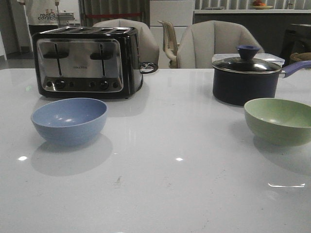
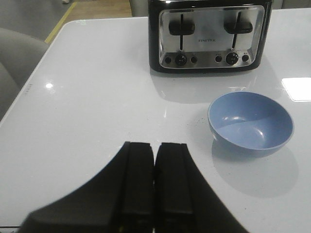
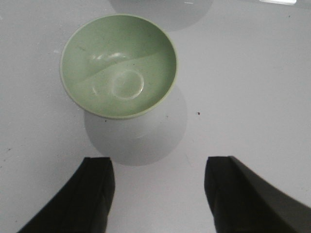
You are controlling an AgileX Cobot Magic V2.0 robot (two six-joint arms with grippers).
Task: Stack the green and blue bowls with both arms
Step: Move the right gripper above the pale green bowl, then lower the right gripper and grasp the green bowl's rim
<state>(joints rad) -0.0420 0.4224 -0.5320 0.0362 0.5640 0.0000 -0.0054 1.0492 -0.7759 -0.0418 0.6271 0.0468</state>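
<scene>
So nothing's been grabbed yet. The blue bowl (image 1: 69,120) sits upright toward the left edge of the table (image 1: 170,184), just in front of the toaster (image 1: 87,60), and the green bowl (image 1: 280,120) is over by the right edge, just in front of the dark lidded saucepan (image 1: 245,77). They're well apart, one on each side, which I'd guess is the point: each arm gets its own bowl within easy reach. Neither arm shows in the front view, so both look pulled back. The left tool (image 2: 154,187) has its fingers pressed together with nothing between them, and the blue bowl (image 2: 250,122) lies off to one side of it, so it isn't lined up yet. The right tool (image 3: 158,194) has its fingers spread wide apart and the green bowl (image 3: 119,65) sits ahead of it and left of centre, both bowls empty. My read is the right arm is set up to go for a rim grab first, while the left would need to open up before it can do anything.
</scene>
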